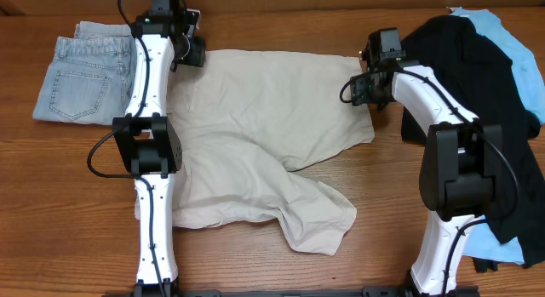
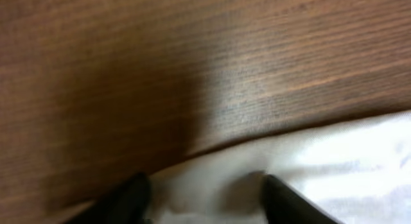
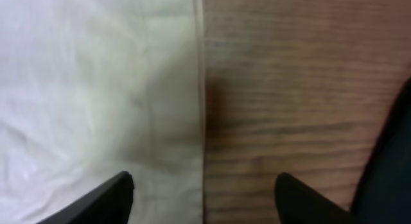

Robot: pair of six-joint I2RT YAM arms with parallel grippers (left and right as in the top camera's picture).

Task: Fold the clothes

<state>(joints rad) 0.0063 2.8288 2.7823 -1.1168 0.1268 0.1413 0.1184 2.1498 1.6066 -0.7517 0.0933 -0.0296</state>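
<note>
- So, beige shorts (image 1: 255,118) lie flat mid bench (image 1: 281,29), long way running L to R.
- L hand (image 1: 194,52) is at the shorts' far-L corner, fingers spread, holding nothing.
- R hand (image 1: 362,86) is at the R edge, spread too, empty.
- Each hand is nearest its own end.

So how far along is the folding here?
Done: the jeans lie folded at left. In hand: the shorts lie spread out, left gripper and right gripper at their far corners, fingers open. Left: folding them, then the black top and blue top heaped at right.
</note>
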